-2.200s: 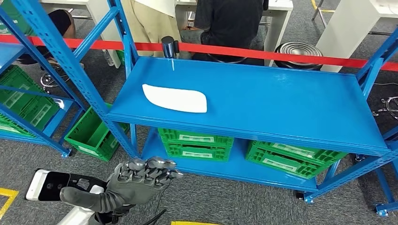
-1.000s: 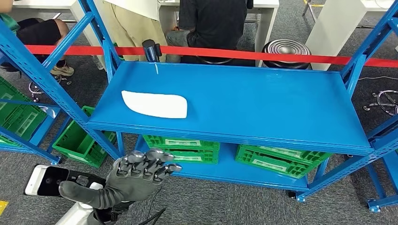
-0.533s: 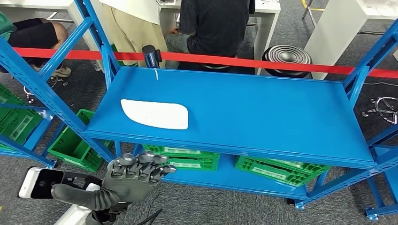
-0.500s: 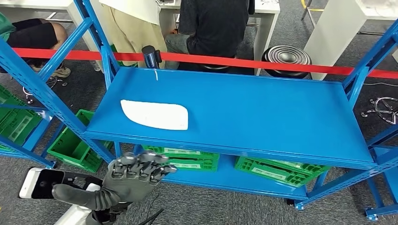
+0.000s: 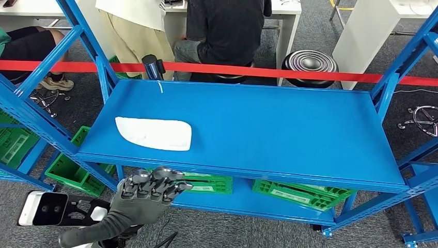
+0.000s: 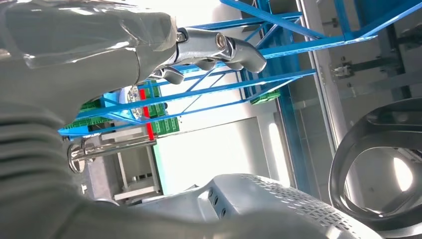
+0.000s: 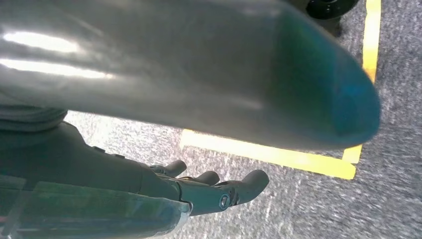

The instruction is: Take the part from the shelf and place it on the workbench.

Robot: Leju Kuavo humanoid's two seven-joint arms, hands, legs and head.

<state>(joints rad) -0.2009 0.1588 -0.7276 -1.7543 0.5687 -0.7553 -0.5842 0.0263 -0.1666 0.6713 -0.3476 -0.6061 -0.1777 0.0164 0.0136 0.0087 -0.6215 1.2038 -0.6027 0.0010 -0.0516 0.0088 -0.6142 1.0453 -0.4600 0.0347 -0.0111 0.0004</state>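
Observation:
The part [image 5: 153,133] is a flat white piece with one rounded end, lying on the left side of the blue shelf top [image 5: 268,129], close to its front edge. My left hand [image 5: 147,194] is raised below and in front of that edge, a little nearer than the part. Its fingers are spread and it holds nothing. In the left wrist view the fingers [image 6: 219,47] point toward the blue shelf frames with nothing between them. My right hand [image 7: 214,188] hangs over grey carpet in the right wrist view, fingers loosely extended and empty.
Green crates [image 5: 299,191] sit on the lower shelf, and another [image 5: 72,170] stands on the floor at the left. A second blue rack [image 5: 31,103] stands left. Behind a red barrier tape [image 5: 258,70] are people [image 5: 227,26], a black stool [image 5: 309,61] and white tables.
The whole picture has shifted, so the camera moved; the shelf and part now sit lower and further left. My left hand stays raised and empty before the shelf edge.

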